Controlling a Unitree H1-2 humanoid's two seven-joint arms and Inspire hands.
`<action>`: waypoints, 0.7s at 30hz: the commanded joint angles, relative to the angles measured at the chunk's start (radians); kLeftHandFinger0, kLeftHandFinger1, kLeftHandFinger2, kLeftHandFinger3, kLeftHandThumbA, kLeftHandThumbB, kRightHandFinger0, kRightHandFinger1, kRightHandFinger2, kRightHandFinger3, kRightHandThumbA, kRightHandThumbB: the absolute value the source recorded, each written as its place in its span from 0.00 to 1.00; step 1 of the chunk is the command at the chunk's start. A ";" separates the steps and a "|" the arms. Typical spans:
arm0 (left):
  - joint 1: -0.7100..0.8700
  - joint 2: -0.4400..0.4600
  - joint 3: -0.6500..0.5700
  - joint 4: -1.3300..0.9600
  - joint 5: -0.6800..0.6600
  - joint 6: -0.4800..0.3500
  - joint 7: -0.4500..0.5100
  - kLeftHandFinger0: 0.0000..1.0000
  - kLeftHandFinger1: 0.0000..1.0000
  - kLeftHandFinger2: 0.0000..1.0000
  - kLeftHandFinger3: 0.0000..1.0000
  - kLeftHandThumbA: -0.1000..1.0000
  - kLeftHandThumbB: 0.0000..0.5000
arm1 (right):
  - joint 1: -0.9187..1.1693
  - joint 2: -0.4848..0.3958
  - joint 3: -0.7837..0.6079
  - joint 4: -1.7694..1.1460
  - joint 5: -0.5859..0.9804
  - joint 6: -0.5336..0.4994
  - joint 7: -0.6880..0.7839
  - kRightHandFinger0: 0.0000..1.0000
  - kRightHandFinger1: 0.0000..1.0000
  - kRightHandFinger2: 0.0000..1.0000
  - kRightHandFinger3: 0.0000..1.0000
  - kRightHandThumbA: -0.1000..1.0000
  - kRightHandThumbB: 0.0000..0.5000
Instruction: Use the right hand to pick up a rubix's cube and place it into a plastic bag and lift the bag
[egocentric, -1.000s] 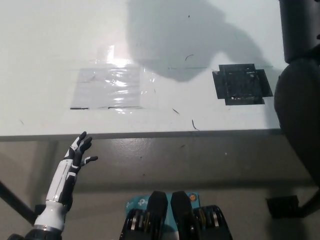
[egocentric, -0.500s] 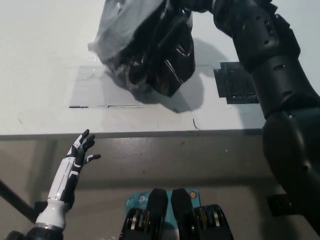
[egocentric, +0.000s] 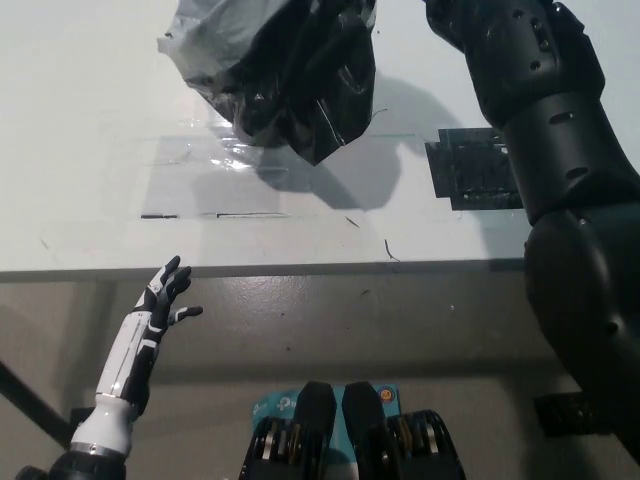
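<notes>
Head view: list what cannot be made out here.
- Right hand: beyond the picture's top edge; only the black right arm shows, so its grip is unseen.
- Cube: not visible; the plastic bag looks dark and crumpled.
- Bag's top: cut off by the top edge.
- Left hand: clear, open, raised at the table's near edge.

White table (egocentric: 80, 120) with a black taped square (egocentric: 470, 172), a clear plastic patch (egocentric: 215, 185), small dark scuffs.
</notes>
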 joint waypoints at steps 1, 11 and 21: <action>-0.021 0.017 -0.001 -0.027 0.016 -0.005 -0.004 0.81 0.95 1.00 1.00 1.00 0.33 | -0.084 -0.019 -0.012 -0.033 -0.006 -0.007 0.030 0.00 0.01 0.43 0.67 0.48 0.21; -0.024 0.017 -0.003 -0.033 0.025 0.005 -0.002 0.81 0.94 1.00 1.00 1.00 0.35 | -0.064 -0.038 0.061 0.009 -0.098 -0.014 0.028 0.21 0.31 0.67 0.78 0.56 0.26; -0.029 0.023 -0.003 -0.029 0.021 -0.003 -0.012 0.80 0.92 1.00 1.00 1.00 0.33 | 0.062 -0.124 0.450 0.075 -0.346 -0.109 0.281 1.00 1.00 1.00 1.00 0.70 0.92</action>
